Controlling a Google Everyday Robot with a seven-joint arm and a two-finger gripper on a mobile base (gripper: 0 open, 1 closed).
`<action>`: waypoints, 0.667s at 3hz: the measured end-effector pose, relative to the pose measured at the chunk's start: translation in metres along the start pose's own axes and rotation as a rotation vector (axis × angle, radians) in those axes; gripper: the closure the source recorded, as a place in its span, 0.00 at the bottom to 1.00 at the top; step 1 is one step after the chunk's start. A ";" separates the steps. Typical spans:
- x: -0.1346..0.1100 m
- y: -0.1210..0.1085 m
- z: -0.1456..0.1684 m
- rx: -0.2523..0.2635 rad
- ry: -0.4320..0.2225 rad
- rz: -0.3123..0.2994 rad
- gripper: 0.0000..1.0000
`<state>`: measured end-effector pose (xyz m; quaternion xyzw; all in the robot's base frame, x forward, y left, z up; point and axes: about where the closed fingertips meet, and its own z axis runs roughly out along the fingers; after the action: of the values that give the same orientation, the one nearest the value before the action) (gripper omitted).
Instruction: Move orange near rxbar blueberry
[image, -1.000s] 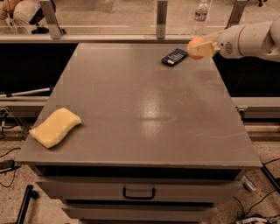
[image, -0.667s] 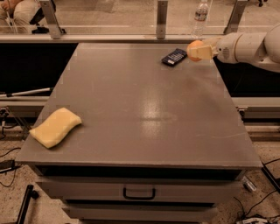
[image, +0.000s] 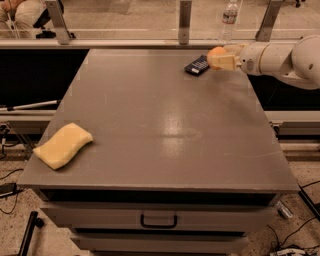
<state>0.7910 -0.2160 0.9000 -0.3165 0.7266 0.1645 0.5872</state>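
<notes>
My gripper (image: 220, 59), at the far right edge of the grey tabletop (image: 160, 125): clasped on a round, smooth orange fruit (image: 215, 51). Just left of it, lying flat: a dark navy rectangular wrapped bar (image: 197, 65). Near-left corner: a pale yellow wavy sponge (image: 63, 145).

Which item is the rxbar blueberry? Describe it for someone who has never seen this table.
Start at the grey table and go to its far right part. The rxbar blueberry lies flat there, just beside the gripper holding the orange. It is the only dark, flat rectangle; the sponge is pale yellow.
</notes>
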 end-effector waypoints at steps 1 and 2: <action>0.000 0.004 0.009 -0.019 -0.010 -0.035 0.85; 0.005 0.008 0.014 -0.038 0.001 -0.056 0.62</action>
<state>0.7959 -0.2024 0.8907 -0.3479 0.7143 0.1616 0.5853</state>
